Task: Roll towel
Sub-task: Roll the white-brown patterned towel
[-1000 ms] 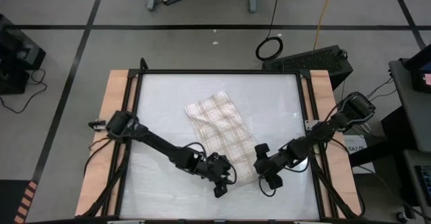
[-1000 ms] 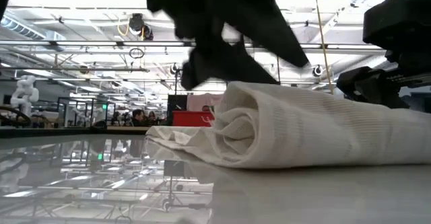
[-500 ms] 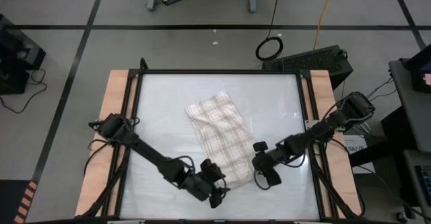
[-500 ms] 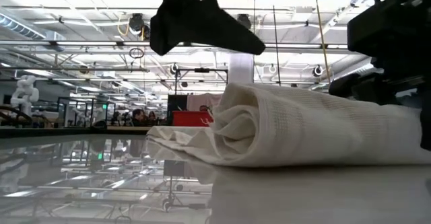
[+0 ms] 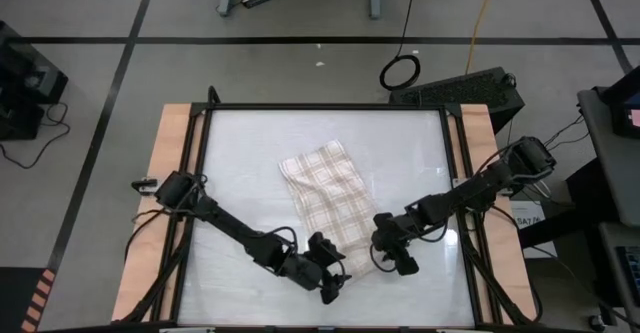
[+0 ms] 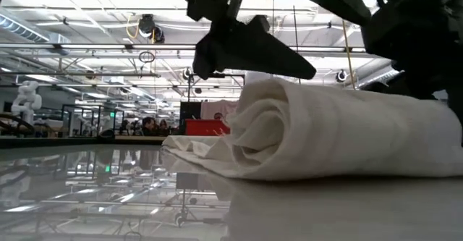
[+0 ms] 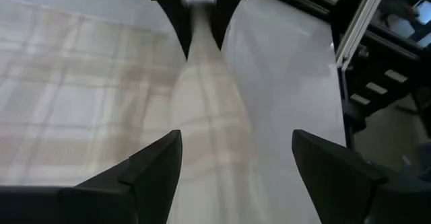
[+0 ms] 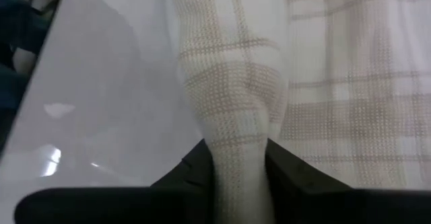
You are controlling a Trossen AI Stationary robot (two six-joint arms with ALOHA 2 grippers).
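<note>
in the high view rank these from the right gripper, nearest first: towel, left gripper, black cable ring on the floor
1. towel: its rolled end sits in the right gripper.
2. left gripper: across the roll, at the table's front.
3. black cable ring: on the floor beyond the table.

towel (image 6: 340, 136) roll cut off at low view's right edge, background people too small

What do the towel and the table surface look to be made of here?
The towel: soft woven cloth, likely cotton, matte; a waffle-like weave shows, and it folds into a roll. The table: a smooth, glossy, pale sheet, perhaps glass or acrylic; it mirrors the ceiling lights.
</note>
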